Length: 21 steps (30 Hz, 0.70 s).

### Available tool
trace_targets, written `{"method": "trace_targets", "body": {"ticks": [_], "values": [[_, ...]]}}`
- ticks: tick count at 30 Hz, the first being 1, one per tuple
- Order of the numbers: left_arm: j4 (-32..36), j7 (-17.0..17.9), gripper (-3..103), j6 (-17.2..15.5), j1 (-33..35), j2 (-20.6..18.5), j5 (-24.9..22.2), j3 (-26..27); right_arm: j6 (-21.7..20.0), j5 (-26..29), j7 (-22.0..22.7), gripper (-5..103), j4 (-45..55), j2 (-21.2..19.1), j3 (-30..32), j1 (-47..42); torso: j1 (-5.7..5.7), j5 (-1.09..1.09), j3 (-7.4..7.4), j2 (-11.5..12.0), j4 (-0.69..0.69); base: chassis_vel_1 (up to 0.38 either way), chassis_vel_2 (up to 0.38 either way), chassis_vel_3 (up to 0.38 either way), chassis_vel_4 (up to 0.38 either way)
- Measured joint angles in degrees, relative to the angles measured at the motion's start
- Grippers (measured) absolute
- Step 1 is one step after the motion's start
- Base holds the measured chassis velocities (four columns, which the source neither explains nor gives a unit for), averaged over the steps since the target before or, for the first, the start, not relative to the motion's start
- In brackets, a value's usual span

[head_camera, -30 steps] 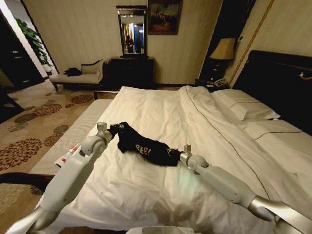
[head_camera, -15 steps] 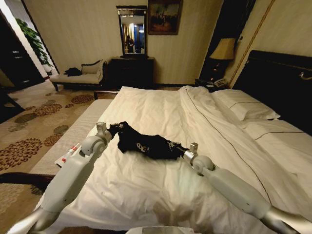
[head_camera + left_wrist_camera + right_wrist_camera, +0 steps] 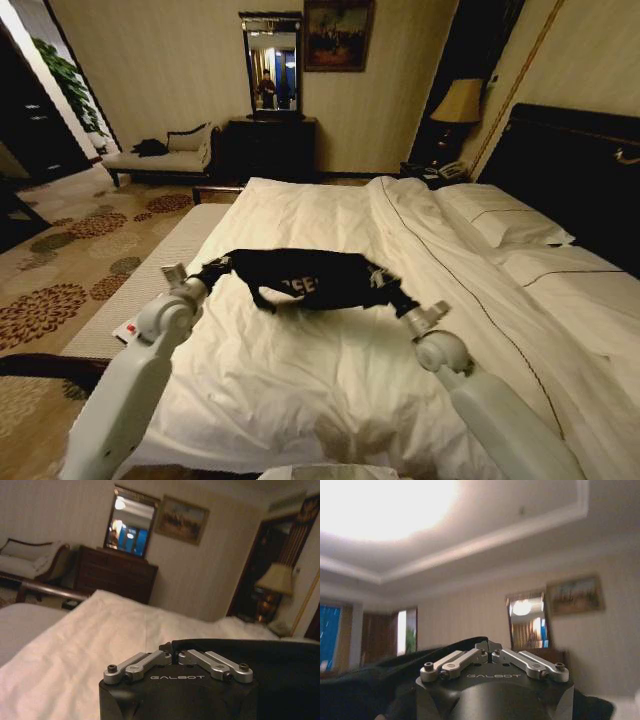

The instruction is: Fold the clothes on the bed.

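Note:
The clothes are one black T-shirt with white lettering, held stretched out in the air just above the bed's white duvet. My left gripper is shut on the shirt's left end, and my right gripper is shut on its right end. The shirt sags a little between them and casts a shadow on the duvet. In the left wrist view the fingers are pinched together on black cloth. In the right wrist view the shut gripper holds dark cloth and points up at the ceiling.
White pillows and a dark headboard lie to the right. A padded bench runs along the bed's left side, with a small packet on it. A chaise longue, dark dresser and lamp stand at the far wall.
Both grippers have risen and moved apart. The shirt, bunched on the duvet a second ago, now hangs spread out between them above the bed.

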State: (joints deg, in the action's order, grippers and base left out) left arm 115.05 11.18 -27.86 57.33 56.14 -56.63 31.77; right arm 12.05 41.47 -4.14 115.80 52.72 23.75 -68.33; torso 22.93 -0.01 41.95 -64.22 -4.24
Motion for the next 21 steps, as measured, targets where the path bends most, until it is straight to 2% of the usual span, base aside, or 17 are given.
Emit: {"method": "trace_targets", "body": {"ticks": [2, 7, 11, 15, 18, 21], "values": [[3.03, 1.35, 1, 0.1, -0.42, -2.08, -4.21, 2.42, 1.03, 0.23, -0.05, 0, 4.89, -0.62, 3.71, -3.72, 0.0, 0.01, 0.0, 0.0, -0.03, 0.0, 0.0, 0.0, 0.0], [7.08, 2.13, 1, 0.23, -1.52, -4.69, -8.29, 4.38, 1.13, 1.05, -0.32, 0, 11.07, -2.08, 8.02, -7.9, 0.0, 0.02, 0.0, 0.0, -0.02, 0.0, 0.0, 0.0, 0.0], [13.7, 2.22, 1, 0.21, 0.02, -8.45, -11.51, 8.0, -0.43, 4.48, -0.18, 0, 19.54, -4.1, 16.6, -14.46, 0.0, 0.0, 0.0, 0.0, -0.02, 0.0, 0.0, 0.0, 0.0], [16.68, 2.04, 1, -0.22, 3.29, -10.02, -12.14, 11.01, -1.35, 4.86, 0.35, 0, 22.79, -4.19, 20.55, -18.56, 0.0, 0.01, 0.0, -0.01, -0.02, 0.0, 0.0, 0.0, 0.0], [17.61, 1.95, 1, -0.37, 5.65, -10.15, -11.07, 12.49, -1.93, 4.5, 1.67, 0, 23.11, -3.51, 20.07, -20.24, -0.01, 0.0, 0.0, -0.01, -0.01, 0.0, 0.0, 0.0, 0.0], [18.68, 2.13, 1, -1.08, 9.61, -9.74, -8.85, 14.12, -3.18, 3.39, 4.15, 0, 22.09, -0.79, 16.65, -23.5, 0.0, 0.0, 0.0, 0.0, 0.0, 0.0, 0.0, 0.0, 0.0]]}}
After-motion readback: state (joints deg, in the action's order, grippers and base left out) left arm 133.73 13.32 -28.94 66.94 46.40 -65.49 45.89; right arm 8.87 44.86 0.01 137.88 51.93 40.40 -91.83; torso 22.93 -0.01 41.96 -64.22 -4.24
